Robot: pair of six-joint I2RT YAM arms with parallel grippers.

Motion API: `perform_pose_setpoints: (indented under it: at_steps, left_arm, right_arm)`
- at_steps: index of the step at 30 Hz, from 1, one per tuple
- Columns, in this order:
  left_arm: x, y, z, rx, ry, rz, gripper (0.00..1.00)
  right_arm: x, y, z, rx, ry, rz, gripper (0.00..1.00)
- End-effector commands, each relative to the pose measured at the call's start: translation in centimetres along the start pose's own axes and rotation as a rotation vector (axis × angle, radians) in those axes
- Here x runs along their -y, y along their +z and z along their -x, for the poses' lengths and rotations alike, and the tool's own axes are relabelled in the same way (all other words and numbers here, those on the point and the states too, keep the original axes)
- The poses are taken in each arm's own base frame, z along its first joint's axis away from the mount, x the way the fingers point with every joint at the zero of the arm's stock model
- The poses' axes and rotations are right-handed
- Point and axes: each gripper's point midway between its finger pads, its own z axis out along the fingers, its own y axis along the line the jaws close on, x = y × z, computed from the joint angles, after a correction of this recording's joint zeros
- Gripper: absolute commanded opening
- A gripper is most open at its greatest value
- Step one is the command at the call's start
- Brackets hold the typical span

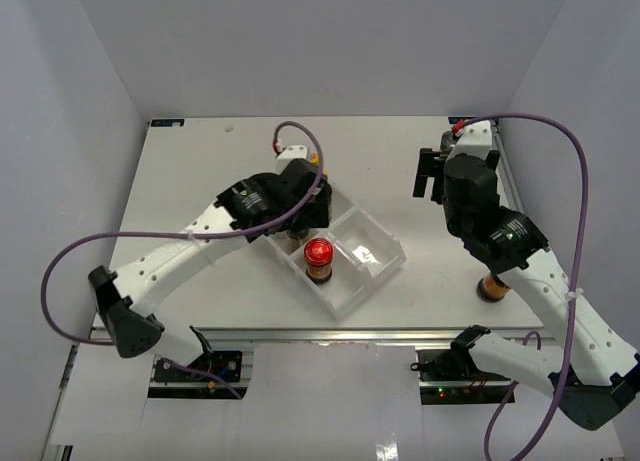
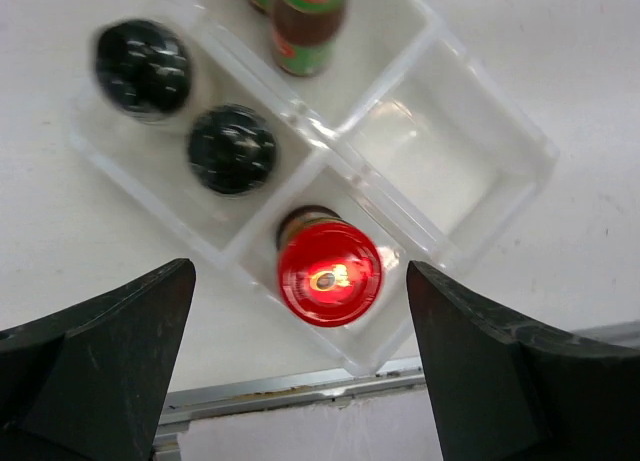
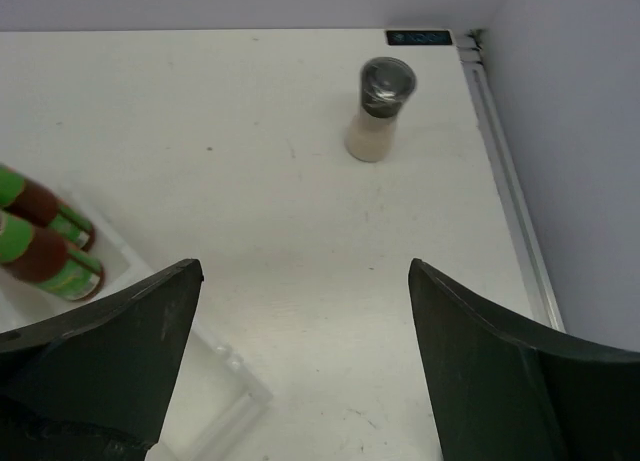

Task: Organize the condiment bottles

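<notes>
Your left gripper (image 2: 300, 291) gaped empty above the red-lidded jar (image 2: 330, 271), so high that a retreat would not have touched it.

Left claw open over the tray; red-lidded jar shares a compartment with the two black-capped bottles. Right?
No. Left wrist view: the red-lidded jar sits alone in its compartment; the two black-capped bottles are in the next one. Left claw is open over the tray.

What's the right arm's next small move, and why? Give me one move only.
Probably ease the open right gripper forward and down toward the grey-lidded shaker. It stands upright and alone on the table, outside the clear tray, just ahead of that gripper, and one tray compartment is bare.
</notes>
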Motion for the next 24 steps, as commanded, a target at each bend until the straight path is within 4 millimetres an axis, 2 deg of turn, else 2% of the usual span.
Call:
perform_pose_setpoints:
  at_steps: [1, 2, 4, 5, 7, 9, 13, 21, 24]
  left_arm:
    - [-7.1, -2.2, 3.6, 0.179, -0.168, 0.000, 0.98]
    - [-8.8, -2.1, 3.4, 0.196, -0.193, 0.003, 0.98]
    - [-11.2, -1.7, 3.0, 0.224, -0.229, 0.051, 0.98]
    - [-11.9, -1.6, 2.5, 0.227, -0.233, 0.066, 0.98]
    - [-13.0, -0.9, 1.1, 0.222, -0.235, 0.076, 0.98]
    - [-13.2, 0.1, -0.3, 0.195, -0.223, 0.062, 0.98]
    - [-14.1, 1.7, -1.9, 0.161, -0.233, 0.078, 0.98]
    - [-14.5, 2.6, -2.8, 0.141, -0.212, 0.054, 0.98]
    - [-14.8, 3.0, -3.3, 0.132, -0.200, 0.060, 0.98]
  right_arm:
    - [6.0, -0.5, -2.1, -0.165, 0.144, -0.202, 0.90]
    - [7.1, -0.2, -3.0, -0.206, 0.185, -0.224, 0.90]
    - [7.4, 0.1, -5.3, -0.276, 0.246, -0.209, 0.90]
    - [8.2, -0.2, -6.8, -0.311, 0.257, -0.249, 0.90]
    - [9.6, -0.8, -8.4, -0.340, 0.288, -0.335, 0.90]
    - [10.6, -1.9, -9.7, -0.365, 0.300, -0.388, 0.90]
    - [12.3, -3.5, -11.2, -0.404, 0.358, -0.488, 0.90]
    - [14.3, -5.3, -13.7, -0.445, 0.455, -0.586, 0.92]
    - [14.6, -5.1, -15.7, -0.505, 0.463, -0.604, 0.92]
